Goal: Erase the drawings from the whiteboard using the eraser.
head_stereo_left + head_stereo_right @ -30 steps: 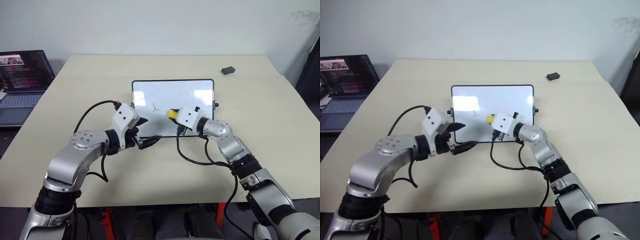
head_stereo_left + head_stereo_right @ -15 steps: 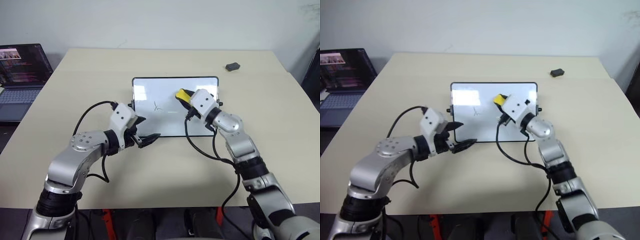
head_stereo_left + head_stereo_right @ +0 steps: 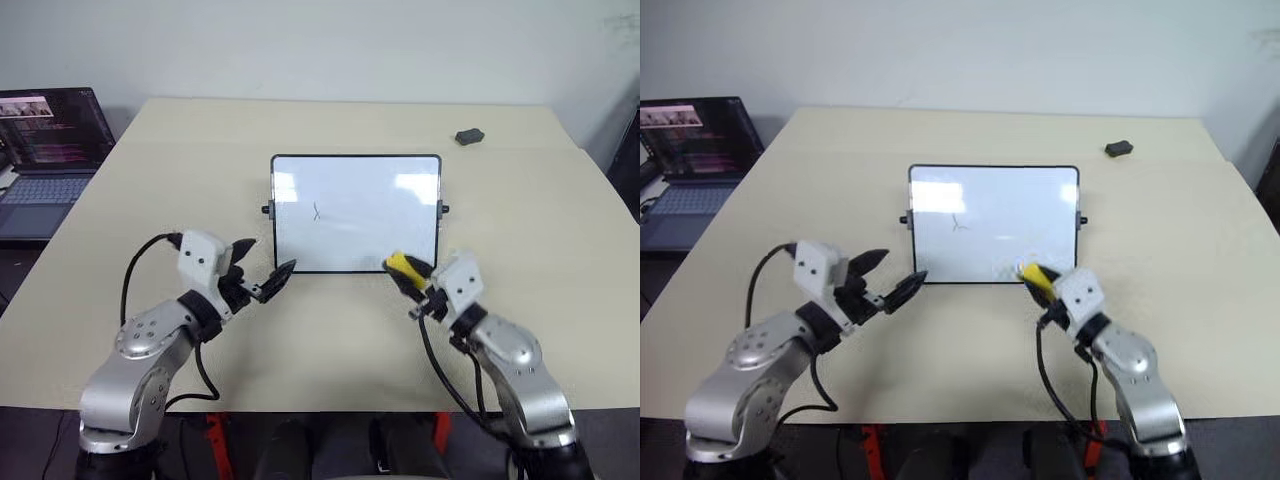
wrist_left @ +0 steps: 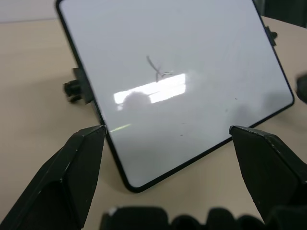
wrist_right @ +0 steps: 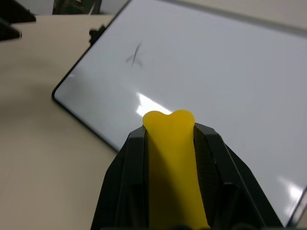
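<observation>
Laptop [image 3: 45, 140] first, at the far left edge of the frame, its screen lit and its keyboard facing this way, standing off the beige desk [image 3: 150, 200] that fills most of the picture.

Lower left of centre, the left claw [image 3: 262, 270] hangs over the desk with its two black fingers [image 3: 280, 279] spread apart and nothing between them. It points toward the lower left corner of the whiteboard [image 3: 356, 212] and stands just short of it, not touching. From that arm's wrist camera the two fingers [image 4: 72, 167] frame the board's near edge, one on each side, with bare desk showing under them.

The whiteboard stands in the middle of the frame, black frame all round, a small knob on each short side. One thin dark scribble of the drawings [image 3: 317, 211] sits on its left half, a little above the middle; the rest of the white surface looks clean apart from window glare. I see no other marks on it.

Lower right of centre, the right claw [image 3: 412, 279] is clenched on the eraser [image 3: 404, 266]. The yellow block pokes out past the fingertips, pinched so hard that its end bulges, and it sits at the board's lower right corner, right at the near edge of the frame. Whether it touches the board I cannot tell.

Upper right of the frame, a small dark grey lump [image 3: 467, 135] rests alone on the desk, well apart from the board.
</observation>
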### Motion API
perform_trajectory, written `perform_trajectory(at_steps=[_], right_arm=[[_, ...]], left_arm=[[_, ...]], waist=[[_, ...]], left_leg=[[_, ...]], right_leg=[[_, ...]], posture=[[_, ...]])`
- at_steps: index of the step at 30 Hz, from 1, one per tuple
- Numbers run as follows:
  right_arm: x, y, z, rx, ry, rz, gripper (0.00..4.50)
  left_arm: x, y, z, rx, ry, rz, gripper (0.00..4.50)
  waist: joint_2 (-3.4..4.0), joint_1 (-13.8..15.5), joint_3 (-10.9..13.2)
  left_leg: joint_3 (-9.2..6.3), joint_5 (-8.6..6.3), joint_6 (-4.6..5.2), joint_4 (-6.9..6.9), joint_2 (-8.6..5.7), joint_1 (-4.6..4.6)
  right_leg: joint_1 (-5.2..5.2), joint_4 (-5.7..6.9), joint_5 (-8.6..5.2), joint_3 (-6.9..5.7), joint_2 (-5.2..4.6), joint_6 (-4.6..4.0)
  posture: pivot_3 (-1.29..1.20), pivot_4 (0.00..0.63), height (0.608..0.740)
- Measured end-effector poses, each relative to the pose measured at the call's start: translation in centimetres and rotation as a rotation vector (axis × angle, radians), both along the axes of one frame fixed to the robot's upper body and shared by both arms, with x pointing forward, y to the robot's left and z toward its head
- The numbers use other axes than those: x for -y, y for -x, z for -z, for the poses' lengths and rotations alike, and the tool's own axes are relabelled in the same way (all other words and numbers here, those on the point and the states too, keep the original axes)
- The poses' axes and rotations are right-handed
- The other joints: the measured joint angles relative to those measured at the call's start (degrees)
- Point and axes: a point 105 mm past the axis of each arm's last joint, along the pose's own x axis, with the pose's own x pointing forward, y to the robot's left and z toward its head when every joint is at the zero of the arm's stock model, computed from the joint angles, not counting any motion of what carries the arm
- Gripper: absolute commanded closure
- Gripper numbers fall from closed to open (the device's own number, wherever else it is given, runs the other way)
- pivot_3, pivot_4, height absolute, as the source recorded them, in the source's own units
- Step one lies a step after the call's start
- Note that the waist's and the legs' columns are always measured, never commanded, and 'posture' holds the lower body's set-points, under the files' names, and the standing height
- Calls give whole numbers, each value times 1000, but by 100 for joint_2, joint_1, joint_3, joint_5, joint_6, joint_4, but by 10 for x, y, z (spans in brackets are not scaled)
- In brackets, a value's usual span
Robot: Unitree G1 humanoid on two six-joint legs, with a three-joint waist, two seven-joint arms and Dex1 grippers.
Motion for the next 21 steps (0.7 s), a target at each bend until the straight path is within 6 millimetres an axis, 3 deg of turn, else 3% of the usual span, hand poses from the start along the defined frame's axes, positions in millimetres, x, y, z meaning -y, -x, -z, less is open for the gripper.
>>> perform_trajectory(at_steps=[6,15,21], right_arm=[[-1,1,-3,18,-29,-2,3529],[-4,-9,-29,162,27,-56,3529],[-27,-33,-57,322,94,-120,3529]], left_arm=[[-7,-3,-1,18,6,-41,0],[-20,-14,-10,17,-87,20,0],[-15,-13,-13,-33,-177,165,0]], waist=[[-1,15,-1],[-1,9,-1],[-1,-16,0]], left_leg=[[-4,4,0,4,-1,8],[-3,3,1,-2,-1,5],[1,3,0,-1,-1,8]], right_leg=[[8,2,0,-5,4,0],[3,1,0,-6,4,0],[1,5,1,-4,5,-1]], posture=[[0,150,740],[0,150,740],[0,150,740]])
